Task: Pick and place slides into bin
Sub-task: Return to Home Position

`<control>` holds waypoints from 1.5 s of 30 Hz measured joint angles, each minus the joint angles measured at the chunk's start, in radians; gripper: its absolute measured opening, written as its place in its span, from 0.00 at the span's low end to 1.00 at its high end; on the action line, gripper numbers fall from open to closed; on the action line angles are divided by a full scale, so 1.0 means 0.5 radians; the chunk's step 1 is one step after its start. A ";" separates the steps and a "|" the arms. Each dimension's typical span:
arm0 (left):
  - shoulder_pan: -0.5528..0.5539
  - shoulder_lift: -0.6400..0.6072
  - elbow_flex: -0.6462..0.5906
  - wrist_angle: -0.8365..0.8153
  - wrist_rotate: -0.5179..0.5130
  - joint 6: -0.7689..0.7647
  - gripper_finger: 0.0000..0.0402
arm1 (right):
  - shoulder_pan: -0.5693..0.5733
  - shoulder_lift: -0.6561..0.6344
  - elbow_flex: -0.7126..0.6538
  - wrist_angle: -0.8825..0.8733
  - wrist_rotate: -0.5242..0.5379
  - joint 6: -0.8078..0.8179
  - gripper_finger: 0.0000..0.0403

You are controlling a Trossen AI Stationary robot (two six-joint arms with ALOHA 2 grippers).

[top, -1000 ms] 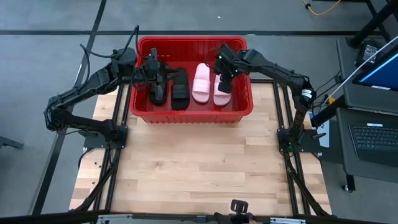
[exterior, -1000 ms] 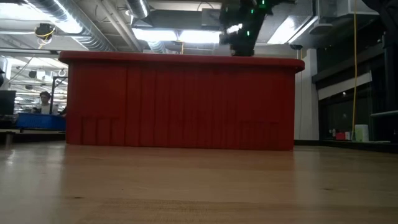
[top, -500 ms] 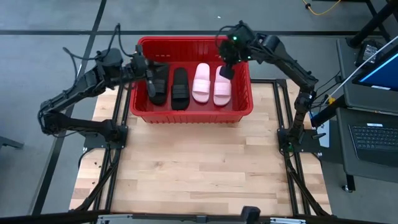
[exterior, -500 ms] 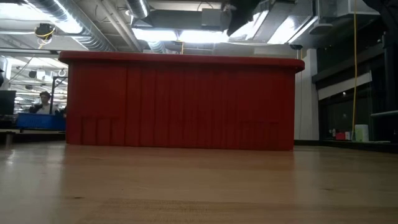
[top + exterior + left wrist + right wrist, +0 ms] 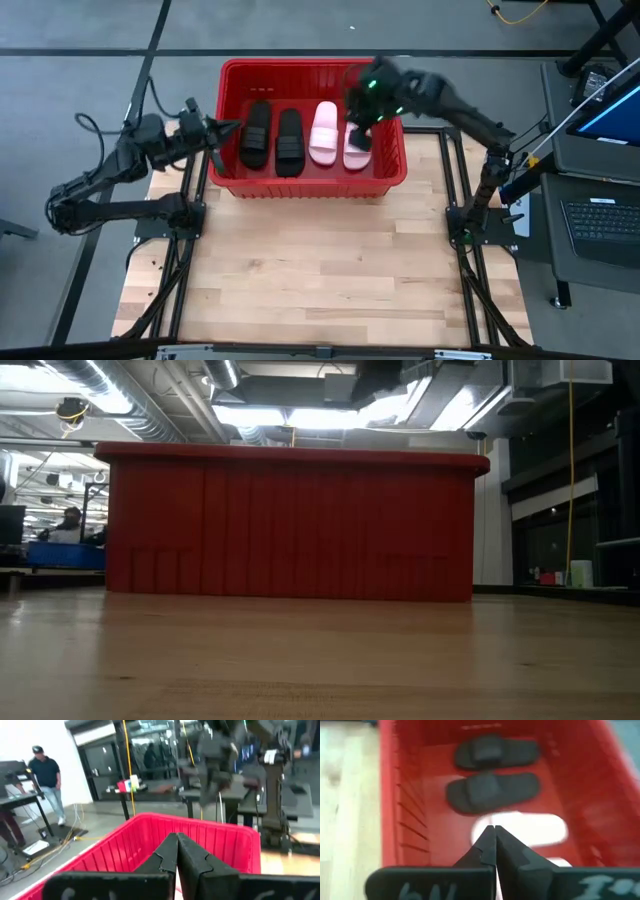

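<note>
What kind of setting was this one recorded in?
Probably a robotics lab or workshop in an industrial-style space: exposed ceiling ducts run overhead, a computer workstation sits beside the wooden table, and a person stands in the open room beyond.

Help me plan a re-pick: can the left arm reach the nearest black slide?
Probably yes: the left gripper sits beside the bin, that black slide lies uncovered inside, and the right gripper is over the pink slides.

Pale wood tabletop (image 5: 300, 270) on grey floor (image 5: 80, 30); ceiling lights (image 5: 250, 415) glow overhead.
</note>
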 joint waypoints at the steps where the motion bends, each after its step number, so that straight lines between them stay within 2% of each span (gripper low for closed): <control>1: -0.011 -0.059 -0.081 0.071 -0.020 -0.014 0.00 | 0.041 0.000 -0.086 0.087 -0.008 0.000 0.00; 4: -0.028 -0.236 -0.308 0.231 -0.064 -0.040 0.00 | 0.134 0.003 -0.337 0.392 -0.117 0.038 0.00; 9: -0.033 -0.530 -0.545 0.284 -0.071 -0.088 0.00 | 0.179 -0.128 -0.753 0.897 -0.272 0.165 0.00; 15: -0.033 -0.853 -0.749 0.282 -0.073 -0.059 0.00 | 0.172 -0.513 -1.387 1.466 -0.297 0.285 0.00; 19: -0.033 -0.982 -0.931 0.367 -0.073 -0.080 0.00 | 0.172 -0.844 -1.783 1.812 -0.302 0.358 0.00; 25: -0.033 -1.035 -1.185 0.599 -0.073 -0.091 0.00 | 0.172 -1.337 -2.158 1.958 -0.294 0.463 0.01; 34: -0.033 -1.035 -1.424 0.836 -0.063 -0.069 0.00 | 0.175 -2.000 -2.683 2.307 -0.289 0.616 0.01; 39: -0.033 -1.034 -1.587 1.054 0.089 -0.084 0.00 | 0.175 -2.166 -2.885 2.390 -0.289 0.697 0.01; 45: -0.033 -1.035 -1.709 1.145 0.182 -0.140 0.00 | 0.175 -2.193 -2.956 2.435 -0.289 0.719 0.01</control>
